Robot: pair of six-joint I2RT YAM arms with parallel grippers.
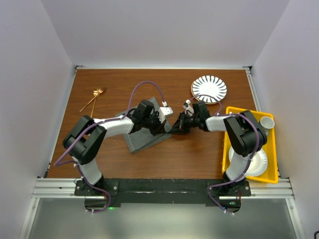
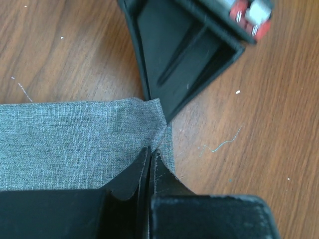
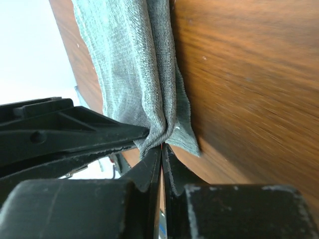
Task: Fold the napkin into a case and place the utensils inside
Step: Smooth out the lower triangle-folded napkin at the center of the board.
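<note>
One napkin (image 1: 141, 141), dark grey, partly folded, flat at mid-bench (image 1: 199, 159). Two grippers at its right corner: left gripper (image 2: 149, 154) pinched tight on the hem, right gripper (image 3: 162, 149) clamped on the same corner. Two gold utensils (image 1: 92, 99) together at far left, well apart from the cloth. One striped plate (image 1: 209, 88) back right. One yellow tray (image 1: 273, 154) holding one white cup (image 1: 267, 122) and one white plate (image 1: 255, 163).

Left arm (image 1: 112, 127) and right arm (image 1: 222, 122) stretched inward, left tool (image 2: 149, 154) and right tool (image 3: 162, 149) clamped closed, tips nearly meeting
</note>
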